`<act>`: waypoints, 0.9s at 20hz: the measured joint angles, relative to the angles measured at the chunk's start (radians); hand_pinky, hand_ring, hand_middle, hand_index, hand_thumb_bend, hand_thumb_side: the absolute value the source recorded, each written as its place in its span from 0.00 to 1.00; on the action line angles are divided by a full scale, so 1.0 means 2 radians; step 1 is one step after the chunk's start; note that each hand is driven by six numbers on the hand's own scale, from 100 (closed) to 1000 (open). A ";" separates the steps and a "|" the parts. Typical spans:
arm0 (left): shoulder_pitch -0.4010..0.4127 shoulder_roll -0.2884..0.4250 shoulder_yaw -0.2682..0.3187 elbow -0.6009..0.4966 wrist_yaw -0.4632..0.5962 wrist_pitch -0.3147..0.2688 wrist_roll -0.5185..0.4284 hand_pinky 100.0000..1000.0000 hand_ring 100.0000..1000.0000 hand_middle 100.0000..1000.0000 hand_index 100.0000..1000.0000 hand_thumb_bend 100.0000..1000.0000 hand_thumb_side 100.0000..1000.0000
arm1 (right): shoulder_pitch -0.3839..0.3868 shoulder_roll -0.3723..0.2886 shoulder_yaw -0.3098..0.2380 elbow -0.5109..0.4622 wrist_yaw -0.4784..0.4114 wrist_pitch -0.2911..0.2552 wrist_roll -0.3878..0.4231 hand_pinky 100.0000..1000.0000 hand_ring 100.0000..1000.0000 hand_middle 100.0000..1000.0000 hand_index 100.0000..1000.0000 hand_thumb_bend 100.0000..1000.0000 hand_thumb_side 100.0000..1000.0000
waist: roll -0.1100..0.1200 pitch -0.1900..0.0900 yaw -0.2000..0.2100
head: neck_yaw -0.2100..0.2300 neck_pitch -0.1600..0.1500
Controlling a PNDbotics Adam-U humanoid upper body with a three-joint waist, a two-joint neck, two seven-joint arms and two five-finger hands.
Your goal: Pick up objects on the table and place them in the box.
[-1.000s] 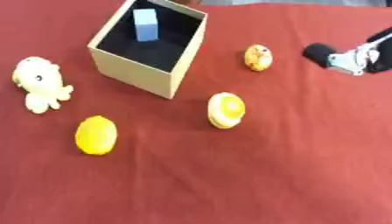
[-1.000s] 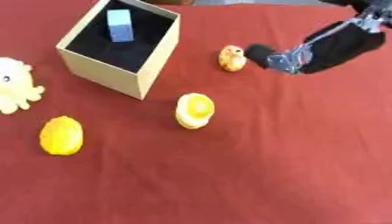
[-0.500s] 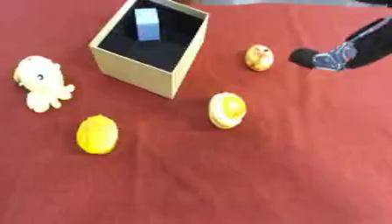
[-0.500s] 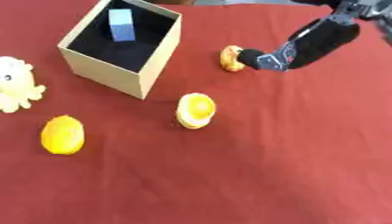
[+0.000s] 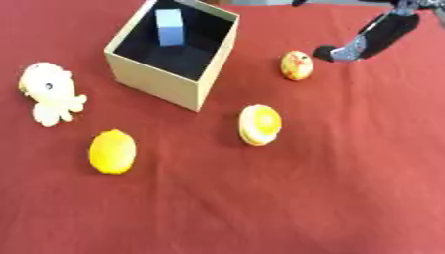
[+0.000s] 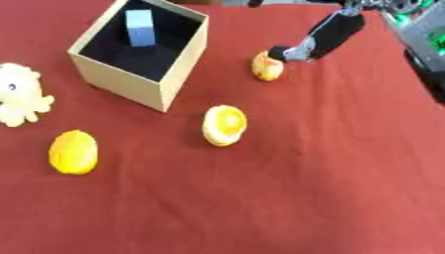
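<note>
An open cardboard box (image 5: pixel 158 82) stands at the upper left with a blue block (image 5: pixel 169 27) inside it. A small orange toy (image 5: pixel 296 65) lies to the right of the box. My right hand (image 5: pixel 342 51) reaches in from the upper right, and its tip sits just right of that toy, still well above it. A round yellow toy (image 5: pixel 260 124) rests in the middle of the red table. A yellow lemon (image 5: pixel 113 151) lies at the lower left, and a pale octopus plush (image 5: pixel 48 96) lies at the far left. My left hand is out of sight.
A red cloth (image 5: pixel 330 188) covers the whole table. Grey equipment with green parts (image 6: pixel 426 30) shows at the upper right edge in the right eye view.
My right hand has moved left, toward the small orange toy. The toys and the box have stayed in place.
</note>
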 measured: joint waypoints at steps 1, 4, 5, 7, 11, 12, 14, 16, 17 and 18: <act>0.000 0.000 0.000 0.000 0.000 0.000 0.000 0.75 0.74 0.78 0.89 0.26 0.65 | -0.003 0.007 0.000 0.016 0.005 -0.005 0.002 0.87 0.96 0.81 0.88 0.26 0.26 | 0.000 0.001 0.001 | 0.000 0.000; -0.001 0.000 0.000 0.000 0.001 0.000 -0.001 0.75 0.74 0.78 0.89 0.26 0.66 | -0.009 0.023 -0.004 0.056 0.019 -0.015 0.002 0.87 0.96 0.81 0.88 0.26 0.25 | 0.000 0.004 0.003 | -0.001 0.000; -0.001 0.000 0.000 0.000 0.001 0.000 -0.001 0.75 0.74 0.78 0.89 0.26 0.66 | -0.010 0.028 -0.006 0.066 0.024 -0.018 0.001 0.87 0.96 0.81 0.88 0.26 0.25 | 0.000 0.004 0.004 | -0.002 0.000; -0.001 0.000 0.000 0.000 0.001 0.000 -0.001 0.75 0.74 0.78 0.89 0.26 0.66 | -0.011 0.035 -0.010 0.082 0.032 -0.023 -0.002 0.87 0.96 0.81 0.88 0.28 0.23 | 0.000 0.006 0.005 | -0.002 0.000; -0.002 0.000 0.000 0.000 0.001 0.000 -0.001 0.75 0.74 0.78 0.89 0.26 0.66 | -0.011 0.047 -0.014 0.104 0.047 -0.033 -0.005 0.87 0.96 0.79 0.86 0.39 0.15 | 0.000 0.008 0.006 | -0.003 0.000; -0.002 -0.001 0.000 0.000 0.001 0.000 -0.001 0.75 0.74 0.78 0.89 0.25 0.66 | -0.011 0.048 -0.015 0.108 0.051 -0.035 -0.005 0.87 0.96 0.78 0.85 0.41 0.13 | 0.000 0.009 0.006 | -0.004 0.000; -0.002 -0.002 0.000 0.000 0.002 0.000 -0.001 0.75 0.74 0.78 0.89 0.25 0.66 | -0.011 0.052 -0.016 0.113 0.062 -0.038 -0.005 0.86 0.95 0.76 0.83 0.42 0.12 | 0.000 0.010 0.006 | -0.004 -0.001; -0.002 -0.004 0.000 0.000 0.003 0.000 -0.001 0.75 0.74 0.78 0.89 0.25 0.67 | -0.012 0.054 -0.019 0.119 0.075 -0.040 -0.009 0.86 0.94 0.75 0.83 0.45 0.09 | 0.000 0.012 0.006 | -0.004 -0.001; -0.002 -0.004 0.000 0.000 0.003 0.001 -0.002 0.74 0.74 0.78 0.89 0.25 0.67 | -0.014 0.056 -0.020 0.122 0.083 -0.040 -0.013 0.86 0.94 0.75 0.83 0.45 0.09 | 0.000 0.012 0.006 | -0.004 -0.001; -0.002 -0.004 0.000 0.000 0.004 0.001 -0.002 0.74 0.74 0.78 0.89 0.25 0.67 | -0.015 0.058 -0.022 0.126 0.092 -0.040 -0.017 0.86 0.94 0.75 0.83 0.44 0.10 | 0.000 0.012 0.007 | -0.005 -0.001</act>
